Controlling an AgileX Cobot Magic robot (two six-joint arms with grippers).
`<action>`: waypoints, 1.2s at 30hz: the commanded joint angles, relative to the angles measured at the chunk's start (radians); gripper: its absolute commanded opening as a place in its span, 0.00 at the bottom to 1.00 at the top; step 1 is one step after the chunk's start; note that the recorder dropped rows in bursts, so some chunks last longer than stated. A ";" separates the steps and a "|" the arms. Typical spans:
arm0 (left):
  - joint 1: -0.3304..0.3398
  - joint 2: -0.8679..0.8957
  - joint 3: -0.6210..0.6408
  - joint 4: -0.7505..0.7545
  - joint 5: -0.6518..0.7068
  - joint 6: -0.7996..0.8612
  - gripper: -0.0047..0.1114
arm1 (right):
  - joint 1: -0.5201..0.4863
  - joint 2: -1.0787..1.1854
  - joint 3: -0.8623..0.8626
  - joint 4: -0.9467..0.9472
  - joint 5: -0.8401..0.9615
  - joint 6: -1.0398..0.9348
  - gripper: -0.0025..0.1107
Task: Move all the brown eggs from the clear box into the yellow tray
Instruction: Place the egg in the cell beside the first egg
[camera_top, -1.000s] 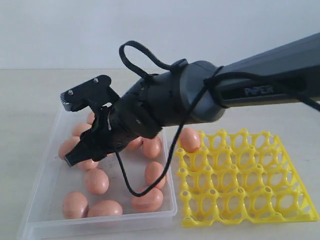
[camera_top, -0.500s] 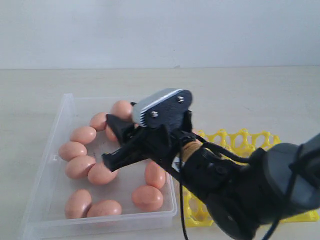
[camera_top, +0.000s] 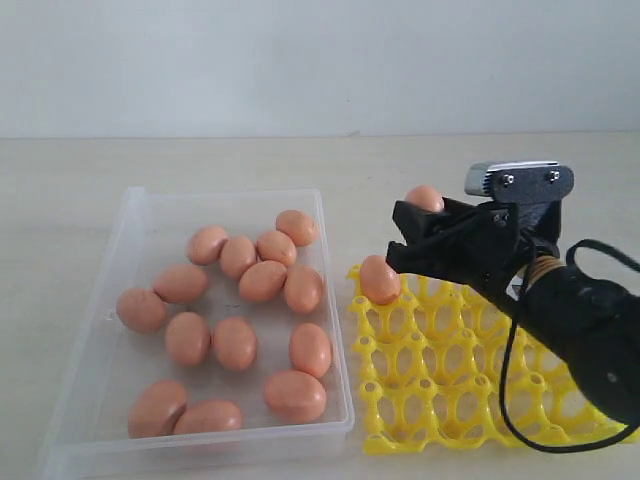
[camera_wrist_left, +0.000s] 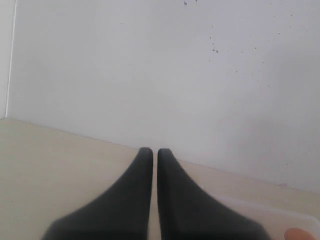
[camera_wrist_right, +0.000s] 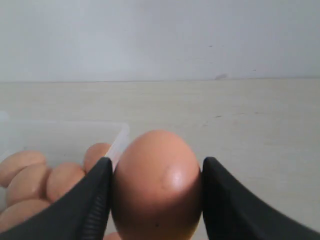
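Observation:
My right gripper is shut on a brown egg and holds it above the far left part of the yellow tray. The wrist view shows that egg upright between both black fingers. One brown egg sits in the tray's far-left corner cup. Several brown eggs lie loose in the clear box on the left. My left gripper is shut with nothing in it, pointing at the wall; it is out of the exterior view.
The right arm and its black cable hang over the tray's right half. The clear box's corner with eggs lies just beyond the held egg. A pale wall backs the beige table.
The right gripper has come out of the clear box with an egg and swung right, over the tray. The eggs in the box, hidden before, show again.

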 joint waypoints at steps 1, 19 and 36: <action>-0.003 -0.003 -0.003 -0.003 0.000 0.007 0.07 | -0.128 -0.013 0.006 -0.346 -0.002 0.059 0.02; -0.003 -0.003 -0.003 -0.003 0.000 0.007 0.07 | -0.199 0.013 -0.009 -0.446 0.132 -0.043 0.02; -0.003 -0.003 -0.003 -0.003 0.000 0.007 0.07 | -0.228 0.081 -0.013 -0.485 0.064 -0.051 0.02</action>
